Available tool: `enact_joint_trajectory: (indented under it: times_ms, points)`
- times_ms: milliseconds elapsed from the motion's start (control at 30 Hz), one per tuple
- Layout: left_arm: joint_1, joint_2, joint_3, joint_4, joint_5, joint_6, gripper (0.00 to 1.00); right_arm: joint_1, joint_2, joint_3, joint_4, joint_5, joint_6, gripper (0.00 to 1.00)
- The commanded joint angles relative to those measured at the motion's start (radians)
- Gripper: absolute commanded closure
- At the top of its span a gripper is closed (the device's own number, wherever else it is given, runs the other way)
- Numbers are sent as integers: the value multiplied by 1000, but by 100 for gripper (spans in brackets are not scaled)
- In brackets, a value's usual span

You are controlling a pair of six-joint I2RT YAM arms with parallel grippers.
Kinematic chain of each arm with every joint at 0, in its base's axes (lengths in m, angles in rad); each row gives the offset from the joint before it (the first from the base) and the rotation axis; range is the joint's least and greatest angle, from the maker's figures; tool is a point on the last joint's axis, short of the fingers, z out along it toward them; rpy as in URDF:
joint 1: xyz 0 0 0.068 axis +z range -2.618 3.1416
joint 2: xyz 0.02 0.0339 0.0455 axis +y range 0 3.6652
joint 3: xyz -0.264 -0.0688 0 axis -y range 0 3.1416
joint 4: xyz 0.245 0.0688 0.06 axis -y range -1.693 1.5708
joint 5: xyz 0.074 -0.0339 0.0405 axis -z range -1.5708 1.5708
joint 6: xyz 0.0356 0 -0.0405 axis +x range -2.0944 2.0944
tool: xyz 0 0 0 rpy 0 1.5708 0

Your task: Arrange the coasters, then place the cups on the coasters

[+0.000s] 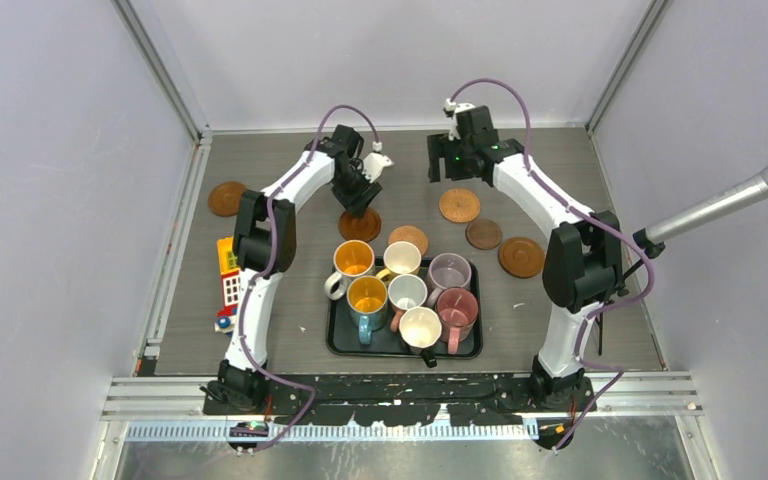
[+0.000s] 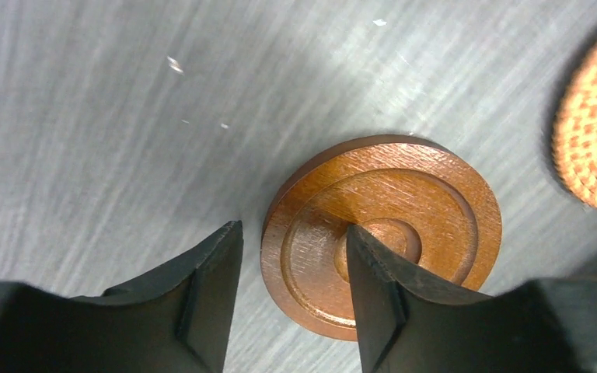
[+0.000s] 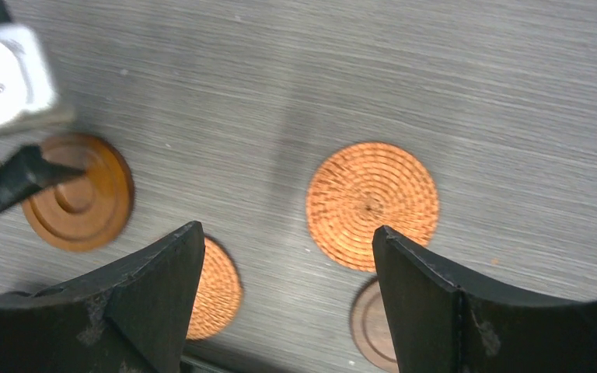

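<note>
Black tray (image 1: 344, 341) holds upright mugs (image 1: 406, 292), mouths up. Left claw (image 2: 294, 229) stands half-open astride the flat ringed coaster (image 2: 435, 202)'s rim, gripping nothing; right claw (image 3: 288, 228) gapes wide, empty.

Pretty plain setup: pale lilac-grey walls (image 1: 400, 60) box the table in on three sides, with silver frame posts (image 1: 160, 65) in the corners beyond the right gripper (image 1: 438, 160). The tabletop (image 1: 550, 160) under it is grey wood-grain, lit soft and even. A mic (image 1: 730, 200) pokes in well off to its right.
</note>
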Motion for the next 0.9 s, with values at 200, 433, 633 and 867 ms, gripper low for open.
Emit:
enact_joint_trajectory:
  times_ms: [200,433,633,867]
  points:
    - [75,164,215,71,-186,-114,54,-131,-74,-30,-157,-137,-123,16]
    - [137,180,253,51,-220,-128,55,-172,-92,-68,-222,-152,-198,18]
    - [157,147,205,40,-179,-117,55,-214,-86,-69,-314,-170,-251,21]
    - [136,118,154,31,-129,-120,56,-270,-92,-98,-399,-131,-306,27]
